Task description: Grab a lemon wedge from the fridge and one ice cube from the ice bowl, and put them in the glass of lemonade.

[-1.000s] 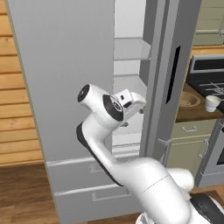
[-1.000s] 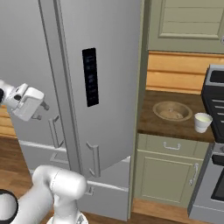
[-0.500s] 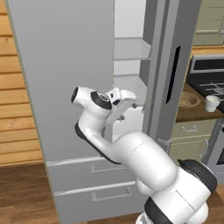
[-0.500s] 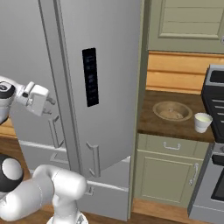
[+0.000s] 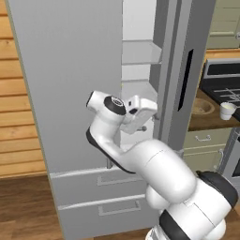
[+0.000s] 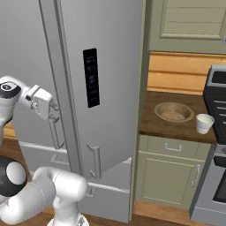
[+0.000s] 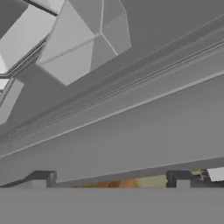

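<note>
fridge point(image 5: 70, 93) top cut off, shelf contents hidden, glass of lemonade point(image 6: 204, 123) contents unclear

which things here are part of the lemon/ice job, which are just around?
Job: fridge, its door ajar; ice bowl on the counter; glass of lemonade beside it; open gripper at the fridge gap.
Around: stove, lower cabinet, upper cabinet.

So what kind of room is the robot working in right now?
A home kitchen, rendered. A tall grey steel fridge stands partly open, showing pale shelves; beside it a wooden counter over green cabinets carries the ice bowl and the glass of lemonade, with a stove at the right edge.
</note>
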